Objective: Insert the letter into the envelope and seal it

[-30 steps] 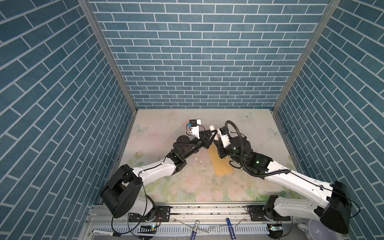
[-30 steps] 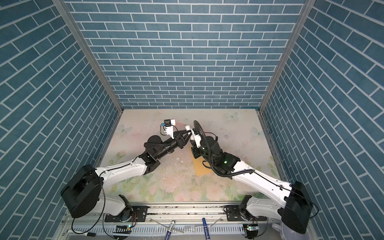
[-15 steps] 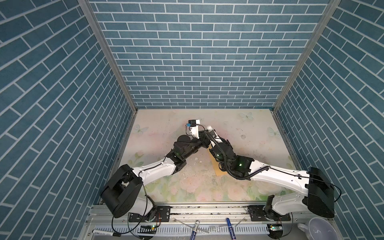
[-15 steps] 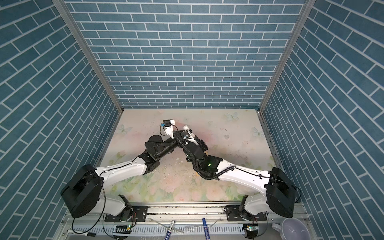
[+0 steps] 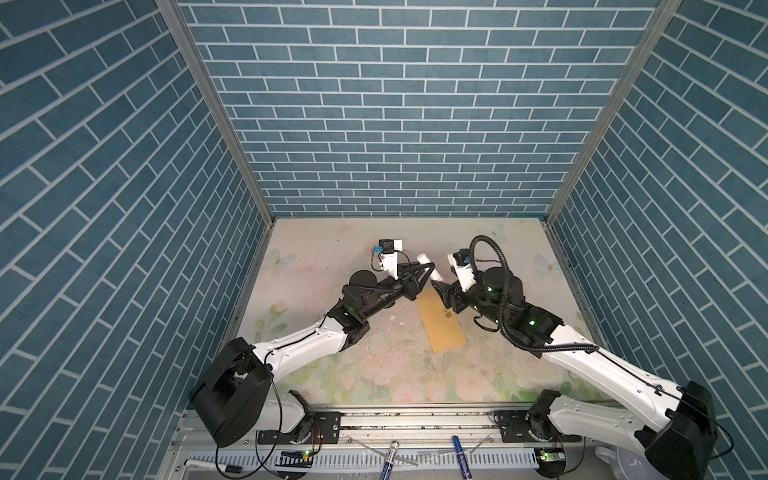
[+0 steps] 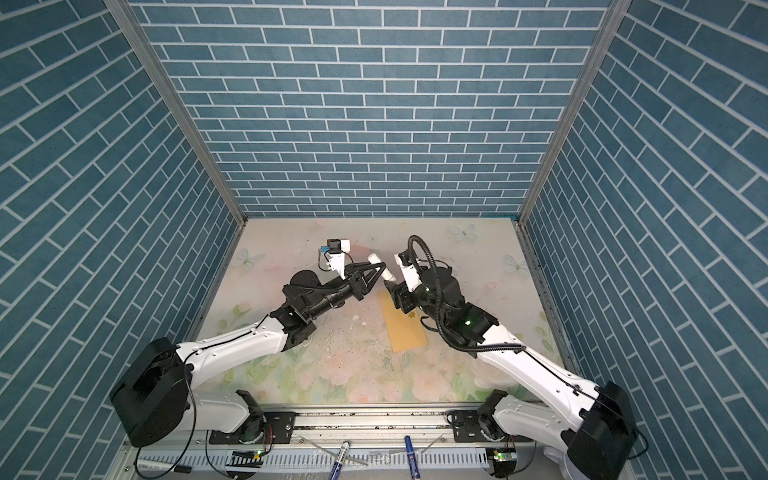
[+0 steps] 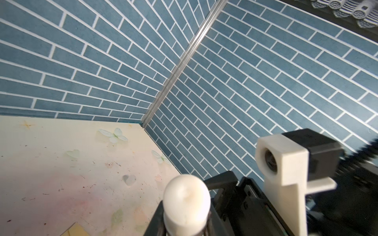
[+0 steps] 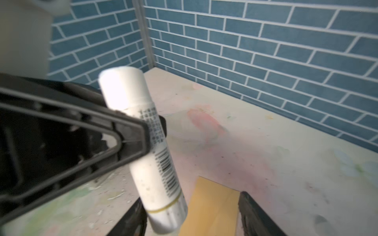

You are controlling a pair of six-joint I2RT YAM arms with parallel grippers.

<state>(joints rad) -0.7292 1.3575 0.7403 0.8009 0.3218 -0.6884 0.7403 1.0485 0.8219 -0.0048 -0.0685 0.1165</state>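
Envelope [image 5: 441, 326]: flat on surface [image 5: 316, 266], frame centre; letter unseen. Left tool [image 5: 422, 272] clamped on glue stick [image 8: 147, 147]. Right tool [image 5: 441, 291], narrower a second ago, now apart beside stick's end; sealing likely pending.

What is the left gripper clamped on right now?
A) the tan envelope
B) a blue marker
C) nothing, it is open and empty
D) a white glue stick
D: in the right wrist view the left gripper pinches the white glue stick around its middle, while the envelope lies ungripped beneath.
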